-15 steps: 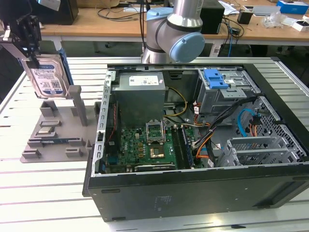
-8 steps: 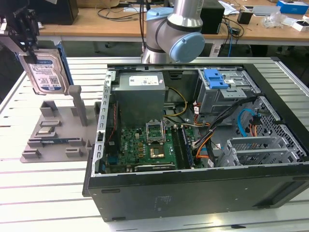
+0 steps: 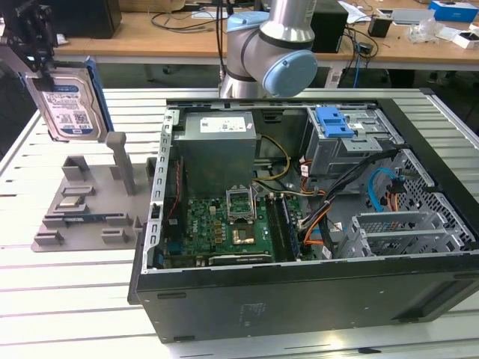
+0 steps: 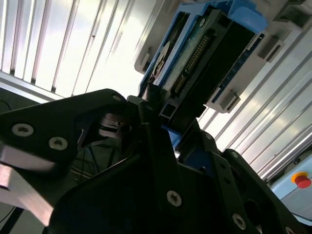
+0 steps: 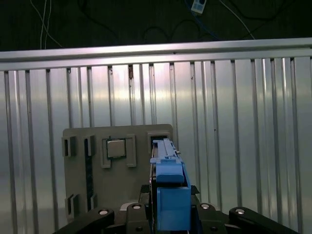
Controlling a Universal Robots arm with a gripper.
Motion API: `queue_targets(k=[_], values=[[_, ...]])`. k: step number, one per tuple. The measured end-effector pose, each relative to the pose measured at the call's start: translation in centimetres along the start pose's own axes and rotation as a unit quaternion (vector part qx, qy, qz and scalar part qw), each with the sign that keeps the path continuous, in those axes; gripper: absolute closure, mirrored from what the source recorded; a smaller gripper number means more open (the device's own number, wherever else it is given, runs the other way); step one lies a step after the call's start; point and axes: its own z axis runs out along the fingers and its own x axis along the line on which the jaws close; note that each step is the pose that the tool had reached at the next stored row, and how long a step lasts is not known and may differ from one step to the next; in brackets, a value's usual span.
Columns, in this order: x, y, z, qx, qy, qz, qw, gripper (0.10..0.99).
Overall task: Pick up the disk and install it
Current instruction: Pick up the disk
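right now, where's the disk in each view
Exterior view: the disk is at the exterior view's left, label out, held by the gripper above the grey fixture plate.
First wrist view: the disk is edge-on, blue carrier toward the camera, in front of that plate.
Second wrist view: the disk shows its connector end, clamped in the gripper.
Shared landmark: the slatted metal table behind it in all three.

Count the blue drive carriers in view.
2. One frames the disk, held by the gripper above the grey fixture at the exterior view's left. The other blue carrier sits atop the drive cage in the computer case. More may be hidden.
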Motion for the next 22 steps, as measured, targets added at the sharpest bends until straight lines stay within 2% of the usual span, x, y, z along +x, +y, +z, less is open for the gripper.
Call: queue_targets(k=[7, 22], values=[[0.00, 0.01, -0.72, 0.0000, 0.0000, 0.000, 1.0000, 0.714], [-0.01, 0.05, -3.48, 0.0000, 0.0000, 0.000, 1.0000, 0.714]])
